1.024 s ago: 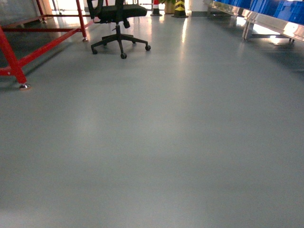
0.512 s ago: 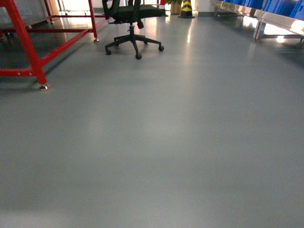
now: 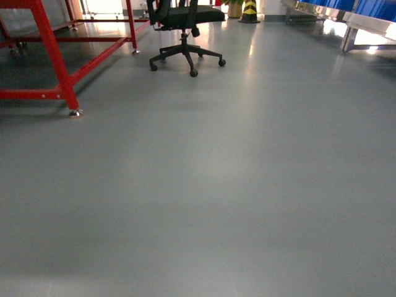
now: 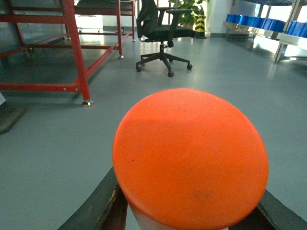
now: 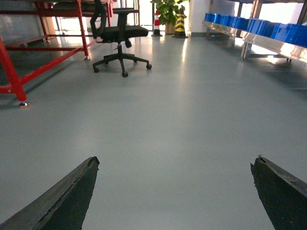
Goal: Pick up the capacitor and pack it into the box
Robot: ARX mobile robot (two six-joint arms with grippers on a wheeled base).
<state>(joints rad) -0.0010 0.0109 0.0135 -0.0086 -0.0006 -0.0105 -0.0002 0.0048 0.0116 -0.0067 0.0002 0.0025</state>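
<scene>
Ahead of us the smooth grey floor (image 3: 235, 185) runs wide and bare, bounded on the left by a red steel frame on small feet (image 3: 59, 74) and, farther off, a black office chair on castors (image 3: 185, 37). Along the right edge a metal shelf holding blue plastic bins (image 5: 249, 26) closes the room.

Our left gripper (image 4: 187, 211) is clamped on a large capacitor with a round orange top and a white body (image 4: 192, 158); the disc fills the lower half of the left wrist view and hides most of both dark fingers (image 4: 98, 203), which are cut off by the frame's bottom edge.

Our right gripper (image 5: 175, 191) stands wide apart with nothing between its fingers.

The head view shows neither arm nor the capacitor. Only the wrist views show a potted green plant (image 5: 165, 9) and a yellow-and-black striped post (image 5: 181, 19) clearly.
</scene>
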